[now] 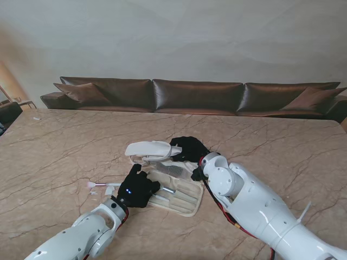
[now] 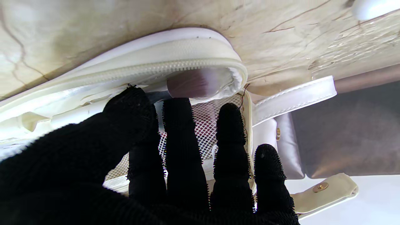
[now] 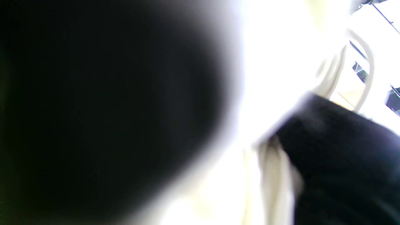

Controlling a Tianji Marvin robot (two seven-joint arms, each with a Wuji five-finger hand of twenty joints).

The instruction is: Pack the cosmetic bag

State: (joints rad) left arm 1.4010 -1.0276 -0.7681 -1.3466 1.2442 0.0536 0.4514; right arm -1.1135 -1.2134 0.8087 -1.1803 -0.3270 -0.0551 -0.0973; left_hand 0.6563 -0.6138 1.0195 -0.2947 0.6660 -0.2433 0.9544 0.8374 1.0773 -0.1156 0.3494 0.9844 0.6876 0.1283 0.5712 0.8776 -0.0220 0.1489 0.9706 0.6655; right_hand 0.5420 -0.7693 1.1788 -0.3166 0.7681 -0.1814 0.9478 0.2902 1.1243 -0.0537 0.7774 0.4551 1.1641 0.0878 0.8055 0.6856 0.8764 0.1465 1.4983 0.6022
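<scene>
Cream cosmetics bag [image 1: 173,187] lies open on the marble table [image 1: 65,146], near the middle of my side of it. My right hand [image 1: 187,149] grips the bag's lid [image 1: 149,150] at the far edge of the bag and holds it lifted. The right wrist view is blurred and washed out, so I judge this grip from the stand view only.

Left hand [image 1: 138,187] holds a brush at the bag's left part, fingers [image 2: 182,140] straight and a little apart over the mesh pocket [image 2: 203,125]. The brush head [image 2: 195,82] with pinkish bristles sits just past the fingertips, tucked under the bag's zipped rim [image 2: 156,67].

One pink-tipped brush [image 1: 103,185] lies on the table just left of the bag, not packed.

Step in hand, as I read it: seating brushes in the tray. To do it well: keep the lid up and steady, press lightly, slide handles lengthwise into the slots, then fetch the loose brush
</scene>
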